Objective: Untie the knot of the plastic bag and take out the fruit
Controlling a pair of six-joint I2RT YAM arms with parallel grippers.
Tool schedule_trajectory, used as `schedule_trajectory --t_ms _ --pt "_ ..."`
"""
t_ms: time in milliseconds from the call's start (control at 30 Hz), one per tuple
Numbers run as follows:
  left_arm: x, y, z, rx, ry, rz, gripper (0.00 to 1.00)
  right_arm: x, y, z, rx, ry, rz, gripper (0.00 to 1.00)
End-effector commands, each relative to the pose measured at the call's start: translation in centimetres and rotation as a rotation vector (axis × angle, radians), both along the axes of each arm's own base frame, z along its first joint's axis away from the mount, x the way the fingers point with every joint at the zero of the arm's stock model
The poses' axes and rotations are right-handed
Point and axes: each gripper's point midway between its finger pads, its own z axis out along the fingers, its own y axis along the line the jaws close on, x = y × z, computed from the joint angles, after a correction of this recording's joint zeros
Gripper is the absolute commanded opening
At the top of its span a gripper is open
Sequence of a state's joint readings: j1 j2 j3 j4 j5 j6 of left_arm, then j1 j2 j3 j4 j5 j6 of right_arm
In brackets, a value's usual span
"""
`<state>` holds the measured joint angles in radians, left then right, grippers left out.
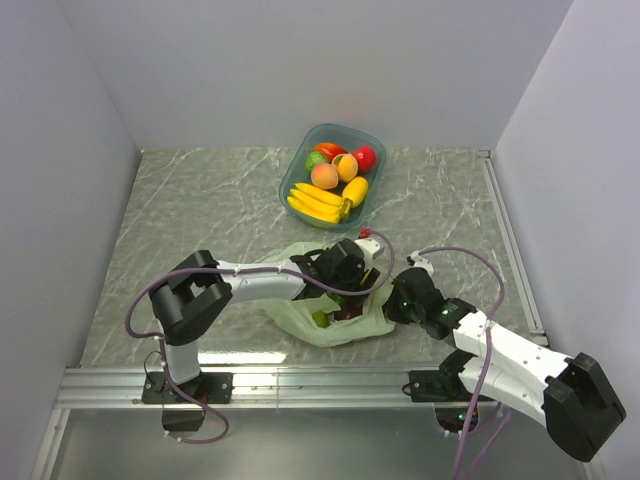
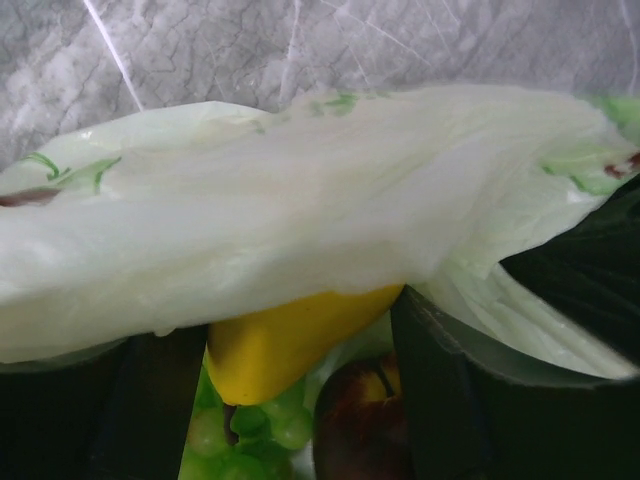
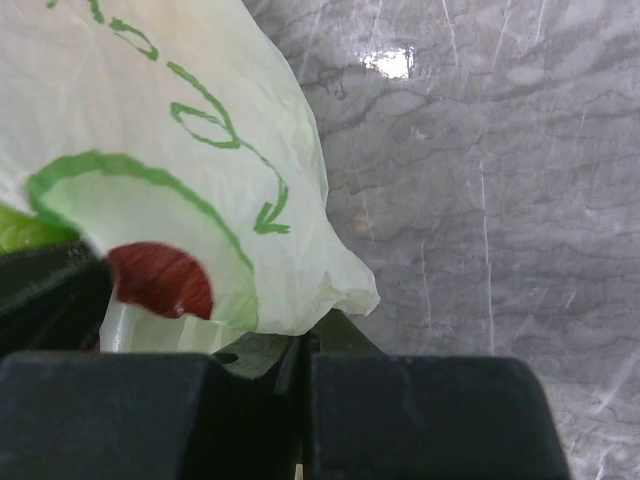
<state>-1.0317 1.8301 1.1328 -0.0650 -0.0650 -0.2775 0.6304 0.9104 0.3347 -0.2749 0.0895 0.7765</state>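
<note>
Grey marbled table fills the floor of a white-walled booth, and a teal bowl stands at the upper centre of the overhead view with bananas and several round fruits in it. Low in the centre, just in front of the bowl, lies the pale green plastic bag, with both arms meeting over it. The left gripper reaches into the bag's mouth from the left. In its own camera its two dark fingers stand well apart under a lifted sheet of plastic, a yellow fruit fills the gap between them, and green grapes and a dark apple lie just below. Whether the fingers press on the yellow fruit I cannot tell. The right gripper sits at the bag's right edge, its jaws closed tight on a fold of the plastic.
</note>
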Motion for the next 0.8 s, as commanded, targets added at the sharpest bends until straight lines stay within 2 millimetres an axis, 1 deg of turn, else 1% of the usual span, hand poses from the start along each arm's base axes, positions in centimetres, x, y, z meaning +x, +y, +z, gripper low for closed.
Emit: schedule_trajectory --t_ms 0,33,67,100,133,167,200,233,267,333,367,400,433,467,500,533,600,633,667,700,767 --pt "0.7 -0.7 0.7 -0.025 -0.006 -0.007 0.5 1.2 0.5 1.7 0.019 -0.062 0.006 0.0" --pt "0.5 -0.6 0.8 -0.03 -0.009 -0.011 0.44 1.3 0.4 1.6 0.012 -0.063 0.01 0.0" --pt "0.3 -0.7 1.9 -0.055 -0.014 -0.024 0.35 1.4 0.5 1.8 0.01 -0.065 0.01 0.0" --pt "0.0 -0.4 2.0 -0.053 -0.017 -0.034 0.3 1.4 0.5 1.9 0.006 -0.071 0.013 0.0" --pt "-0.1 -0.4 3.1 -0.074 -0.027 -0.039 0.23 1.6 0.4 2.1 0.001 -0.075 0.01 0.0" --pt "-0.3 -0.3 3.5 -0.083 -0.03 -0.045 0.19 1.7 0.4 2.2 0.001 -0.081 0.011 0.0" --pt "-0.6 0.2 3.4 -0.08 -0.028 -0.049 0.14 1.8 0.4 2.3 -0.004 -0.083 0.01 0.0" --pt "-0.7 0.4 3.7 -0.09 -0.035 -0.051 0.1 1.9 0.4 2.5 -0.003 -0.088 0.01 0.0" --pt "-0.8 0.6 5.0 -0.115 -0.052 -0.05 0.08 2.0 0.4 2.6 -0.008 -0.093 0.012 0.0" --pt "-1.3 1.5 5.2 -0.114 -0.056 -0.054 0.07 2.2 0.4 2.8 -0.013 -0.097 0.012 0.0" --pt "-1.4 1.8 6.2 -0.132 -0.069 -0.051 0.06 2.3 0.3 2.8 -0.021 -0.099 0.01 0.0" --pt "-1.6 2.3 6.0 -0.124 -0.068 -0.053 0.06 2.3 0.2 2.8 -0.027 -0.099 0.009 0.0" --pt "-2.1 2.4 6.5 -0.138 -0.061 -0.073 0.05 2.4 0.1 2.9 -0.03 -0.101 0.004 0.0" --pt "-2.4 2.6 7.4 -0.15 -0.069 -0.083 0.05 2.5 0.0 3.0 -0.034 -0.103 -0.003 0.0" --pt "-2.8 3.0 7.4 -0.147 -0.069 -0.1 0.05 2.7 -0.1 3.2 -0.036 -0.111 -0.005 0.0" --pt "-3.7 2.9 8.4 -0.18 -0.061 -0.147 0.05 2.9 -0.2 3.5 -0.038 -0.115 -0.01 0.0" --pt "-5.1 3.3 8.7 -0.183 -0.049 -0.221 0.05 3.0 -0.4 3.7 -0.048 -0.12 -0.016 0.0" --pt "-5.7 3.4 9.2 -0.195 -0.045 -0.252 0.05 3.3 -0.5 3.9 -0.052 -0.126 -0.019 0.0" --pt "-6.7 3.4 10.4 -0.233 -0.037 -0.302 0.04 3.2 -0.6 3.8 -0.062 -0.119 -0.02 0.0" --pt "-6.8 3.6 11.1 -0.245 -0.031 -0.306 0.04 3.3 -0.6 3.8 -0.068 -0.12 -0.016 0.0" --pt "-7.3 3.8 14.2 -0.335 -0.033 -0.335 0.05 3.3 -0.6 3.7 -0.071 -0.113 -0.012 0.0"
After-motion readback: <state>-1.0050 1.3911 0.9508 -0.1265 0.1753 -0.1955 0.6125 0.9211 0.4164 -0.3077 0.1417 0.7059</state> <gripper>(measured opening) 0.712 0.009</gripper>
